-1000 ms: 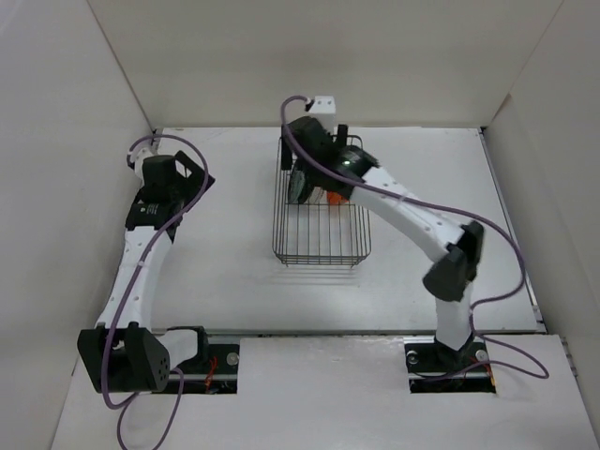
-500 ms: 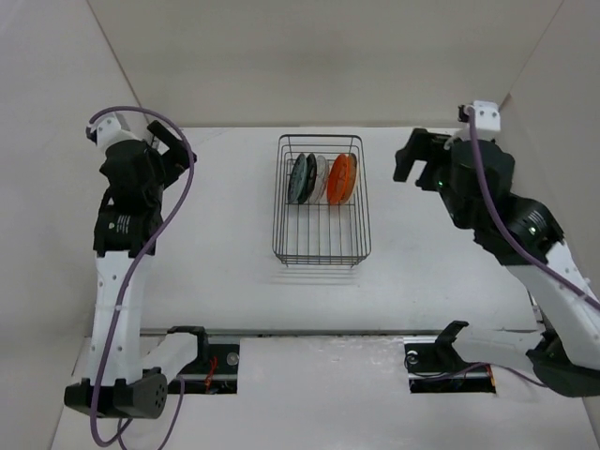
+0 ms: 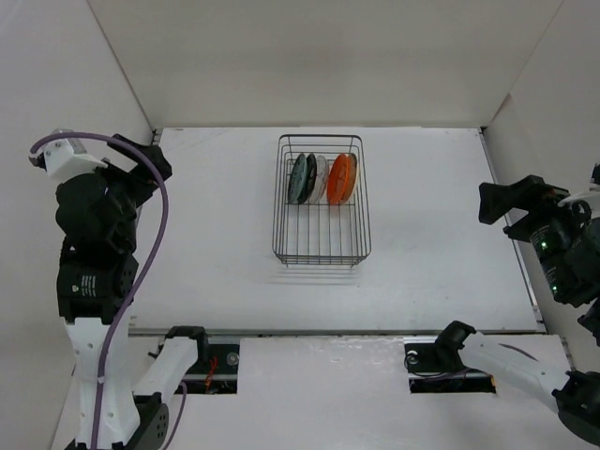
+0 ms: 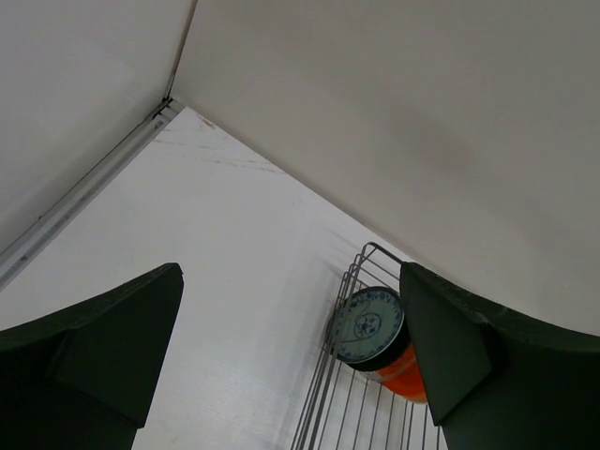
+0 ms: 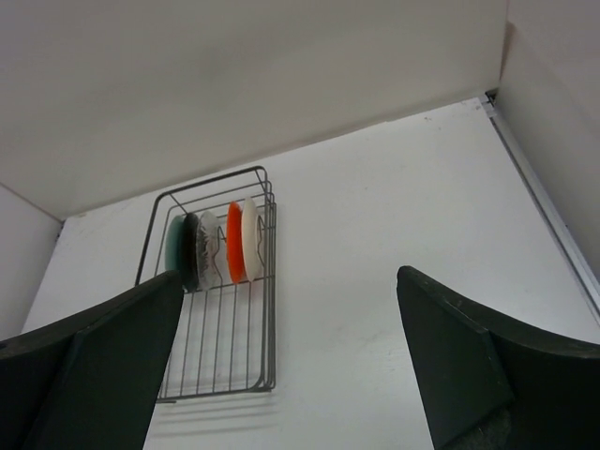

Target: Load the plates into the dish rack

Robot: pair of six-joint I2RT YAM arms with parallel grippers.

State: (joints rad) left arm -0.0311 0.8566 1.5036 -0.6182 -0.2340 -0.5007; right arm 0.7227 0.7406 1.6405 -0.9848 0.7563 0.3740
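The black wire dish rack (image 3: 320,239) stands at the table's middle. Five plates stand on edge in its far end: teal (image 3: 298,178), black (image 3: 308,178), clear glass (image 3: 320,177), orange (image 3: 339,178) and cream (image 3: 352,175). My left gripper (image 3: 141,172) is open and empty, raised at the far left. My right gripper (image 3: 502,202) is open and empty, raised at the far right. The left wrist view shows the teal plate (image 4: 368,324), the orange plate (image 4: 410,378) and the rack's corner (image 4: 349,281). The right wrist view shows the rack (image 5: 221,347) with all five plates (image 5: 234,242).
White walls close in the table on the left, back and right. The near half of the rack (image 3: 319,234) holds only bare wire dividers. Both arm bases sit at the near edge, with purple cables looping beside them.
My right arm has drawn back from over the rack to the far right and risen. My left arm has lifted and pulled back to the left. The plates stay in the rack.
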